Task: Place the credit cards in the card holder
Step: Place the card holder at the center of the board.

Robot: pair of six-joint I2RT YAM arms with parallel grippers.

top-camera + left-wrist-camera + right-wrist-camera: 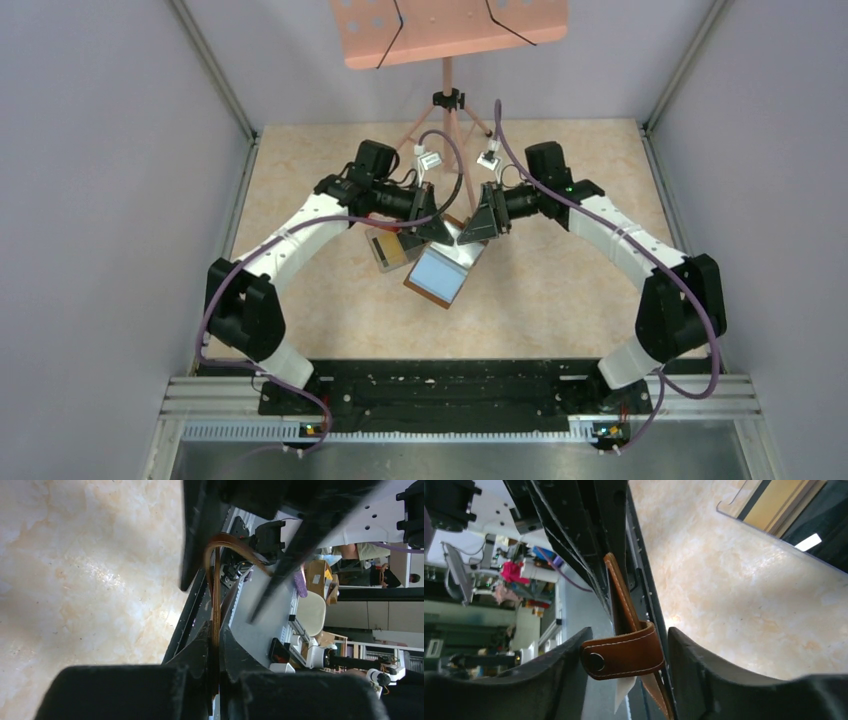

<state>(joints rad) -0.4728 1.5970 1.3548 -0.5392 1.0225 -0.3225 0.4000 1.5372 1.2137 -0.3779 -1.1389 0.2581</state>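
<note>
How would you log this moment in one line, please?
left gripper: shut on holder edge | right gripper: open, straddling strap | holder: between both grippers

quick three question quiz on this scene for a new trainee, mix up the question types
1. True or false: the left gripper is shut on a thin edge of the card holder.
2. In the right wrist view, what sits between the open fingers of the right gripper?
a) a blue card
b) the holder's snap strap
c) nothing at all
3. Fill in: in the top view, the clear box on the table lies nearer the ___ gripper.

Key: 1 true; 2 b; 3 left
</note>
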